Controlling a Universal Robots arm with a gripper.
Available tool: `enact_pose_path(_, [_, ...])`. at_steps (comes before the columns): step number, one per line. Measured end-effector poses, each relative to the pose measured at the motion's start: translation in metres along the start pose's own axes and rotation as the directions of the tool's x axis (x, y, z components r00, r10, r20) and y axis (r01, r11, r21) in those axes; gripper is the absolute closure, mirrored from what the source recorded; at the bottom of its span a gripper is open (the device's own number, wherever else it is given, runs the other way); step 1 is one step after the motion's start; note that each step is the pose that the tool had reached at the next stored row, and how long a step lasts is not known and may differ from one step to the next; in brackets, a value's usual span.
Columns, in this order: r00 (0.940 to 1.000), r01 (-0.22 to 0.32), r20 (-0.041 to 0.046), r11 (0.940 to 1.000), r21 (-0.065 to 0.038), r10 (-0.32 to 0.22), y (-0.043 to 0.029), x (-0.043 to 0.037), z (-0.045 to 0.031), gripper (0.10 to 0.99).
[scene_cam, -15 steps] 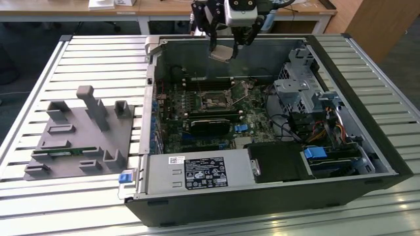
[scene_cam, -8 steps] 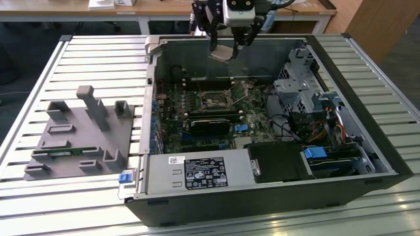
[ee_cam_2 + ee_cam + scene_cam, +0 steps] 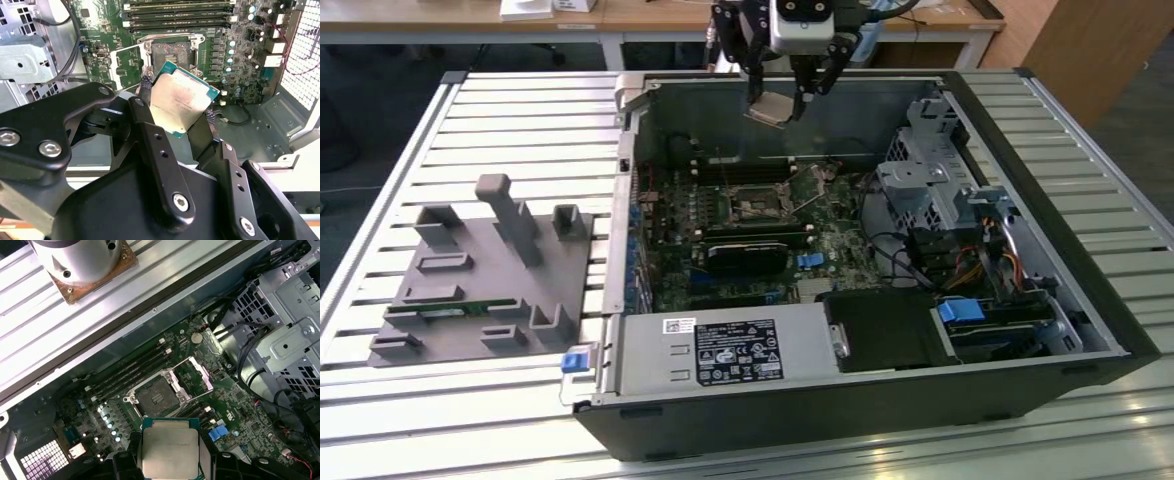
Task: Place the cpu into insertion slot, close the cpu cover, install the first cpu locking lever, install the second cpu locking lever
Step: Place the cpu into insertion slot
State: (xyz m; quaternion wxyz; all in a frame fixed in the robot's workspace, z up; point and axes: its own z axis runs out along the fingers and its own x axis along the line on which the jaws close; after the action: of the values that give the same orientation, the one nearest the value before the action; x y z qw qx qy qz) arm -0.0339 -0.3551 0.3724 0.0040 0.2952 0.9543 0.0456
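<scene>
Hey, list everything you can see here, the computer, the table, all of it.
Pale slatted metal table: one, pale, under everything.
Open black computer case: one, black, on the table.
Green circuit board: one, green, inside the case.
Square black-framed insertion slot: one, black, empty, on the board.
Silvery metal-frame cpu cover: one, silver, open beside the slot.
Square tan-silver metallic cpu: one, tan-silver, held above the board.
Grey moulded fixture tray: one, grey, exterior view's left of the case.
Black gripper: one, black, shut on the cpu.
</scene>
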Motion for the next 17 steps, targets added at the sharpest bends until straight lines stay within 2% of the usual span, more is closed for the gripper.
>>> enact_pose_path(17, [0.9965,-0.083,0.0074,0.9966,-0.002,0.083,0.0000,0.0000,0.0006,0.545])
